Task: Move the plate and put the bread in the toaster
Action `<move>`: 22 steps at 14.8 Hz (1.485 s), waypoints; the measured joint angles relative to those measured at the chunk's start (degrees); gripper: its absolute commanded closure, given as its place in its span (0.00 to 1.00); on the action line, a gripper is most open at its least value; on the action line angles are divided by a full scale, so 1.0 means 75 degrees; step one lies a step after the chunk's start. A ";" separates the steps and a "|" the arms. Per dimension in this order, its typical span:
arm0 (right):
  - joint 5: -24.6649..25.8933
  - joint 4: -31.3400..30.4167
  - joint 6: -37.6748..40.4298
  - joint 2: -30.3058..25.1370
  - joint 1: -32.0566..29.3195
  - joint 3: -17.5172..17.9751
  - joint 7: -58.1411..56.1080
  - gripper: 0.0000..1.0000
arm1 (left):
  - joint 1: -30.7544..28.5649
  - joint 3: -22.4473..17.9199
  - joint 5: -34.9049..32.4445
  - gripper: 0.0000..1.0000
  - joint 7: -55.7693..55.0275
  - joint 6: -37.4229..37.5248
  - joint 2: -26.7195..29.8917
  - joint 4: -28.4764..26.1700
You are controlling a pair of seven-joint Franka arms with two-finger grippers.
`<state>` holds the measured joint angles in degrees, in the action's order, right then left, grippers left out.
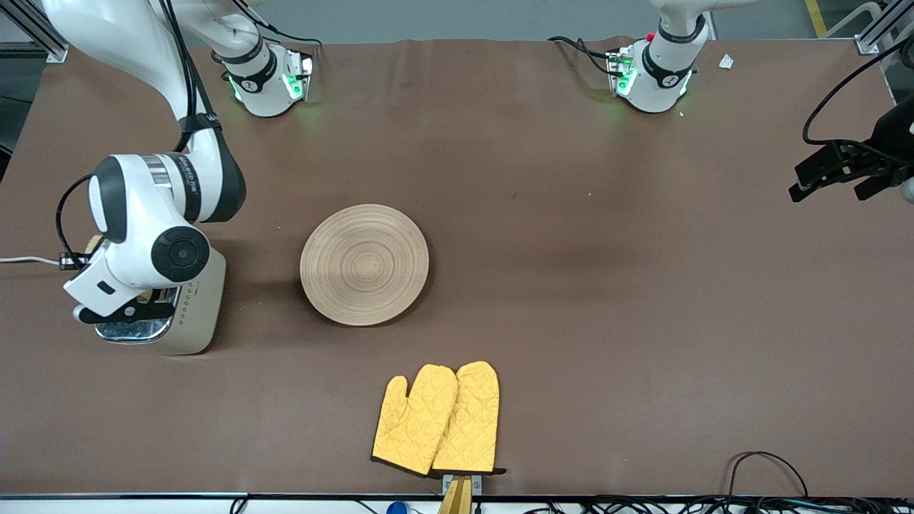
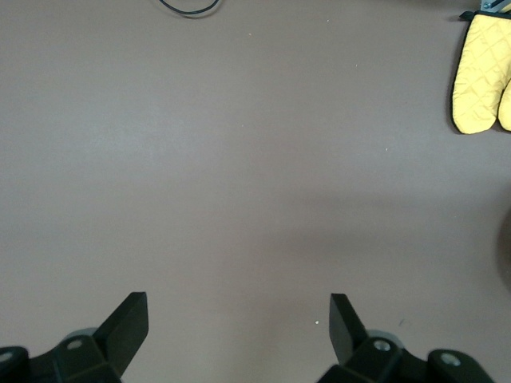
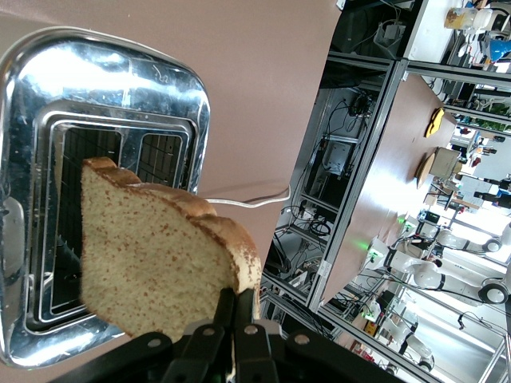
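Note:
The round tan wooden plate (image 1: 364, 264) lies empty near the table's middle. The cream toaster (image 1: 196, 314) stands at the right arm's end of the table, its chrome top (image 3: 104, 88) showing two open slots. My right gripper (image 1: 127, 311) hangs just over that top, shut on the crust edge of the brown speckled bread (image 3: 152, 263). The slice is upright above the slots, and the right gripper (image 3: 237, 307) pinches its corner. My left gripper (image 1: 832, 187) waits open over bare table at the left arm's end, with nothing between its fingers (image 2: 128, 319).
A pair of yellow oven mitts (image 1: 439, 421) lies near the table's front edge, nearer to the camera than the plate. The toaster's white cord (image 1: 25, 260) runs off the table's end. Cables (image 1: 764, 464) trail along the front edge.

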<state>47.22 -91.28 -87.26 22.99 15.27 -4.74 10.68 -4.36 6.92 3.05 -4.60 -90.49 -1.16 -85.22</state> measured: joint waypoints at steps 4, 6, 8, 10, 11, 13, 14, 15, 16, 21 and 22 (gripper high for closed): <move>0.0000 0.0000 -0.0114 0.0136 0.0000 0.0000 0.0002 1.00 | -0.0002 0.0000 0.0000 0.00 0.0000 -0.0005 -0.0013 0.0000; 0.0000 0.0001 -0.0148 0.0209 0.0000 0.0005 0.0003 1.00 | -0.0002 0.0000 0.0000 0.00 0.0000 -0.0005 -0.0014 0.0000; -0.0007 0.0001 -0.0235 0.0310 -0.0001 0.0006 0.0011 0.99 | -0.0002 0.0000 0.0000 0.00 0.0000 -0.0006 -0.0014 0.0000; -0.0038 -0.0001 -0.0345 0.0529 0.0000 0.0010 0.0021 0.86 | -0.0002 0.0000 0.0000 0.00 0.0000 -0.0028 -0.0015 0.0000; -0.0082 -0.0001 -0.0376 0.0669 0.0000 0.0018 0.0034 0.49 | -0.0002 0.0000 0.0000 0.00 0.0000 -0.0038 -0.0015 0.0000; -0.0364 0.0012 -0.0448 0.0876 0.0001 0.0038 0.0085 0.00 | -0.0002 0.0000 0.0000 0.00 0.0000 -0.0044 -0.0016 0.0000; -0.0693 0.0061 -0.0506 0.0907 0.0004 0.0043 0.0126 0.00 | 0.0001 0.0001 0.0000 0.00 0.0000 -0.0044 -0.0017 0.0000; -0.1157 0.0241 -0.0525 0.0913 0.0009 0.0047 0.0142 0.00 | 0.0011 0.0003 0.0000 0.00 0.0000 -0.0044 -0.0018 0.0000; -0.1606 0.0574 -0.0468 0.0898 0.0009 0.0048 0.0140 0.00 | 0.0023 0.0008 0.0000 0.00 -0.0001 -0.0045 -0.0019 0.0000; -0.3006 0.2728 0.0585 0.0421 -0.0219 0.0016 0.0049 0.00 | 0.0056 0.0024 0.0000 0.00 -0.0015 -0.0061 -0.0021 0.0001; -0.3443 0.2918 0.0675 0.0211 -0.0368 0.0004 0.0021 0.00 | 0.0058 0.0025 0.0000 0.00 -0.0015 -0.0062 -0.0022 0.0001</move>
<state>21.39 -69.40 -82.20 24.57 12.51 -4.71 10.84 -3.92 7.11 3.05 -4.72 -90.95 -1.33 -85.21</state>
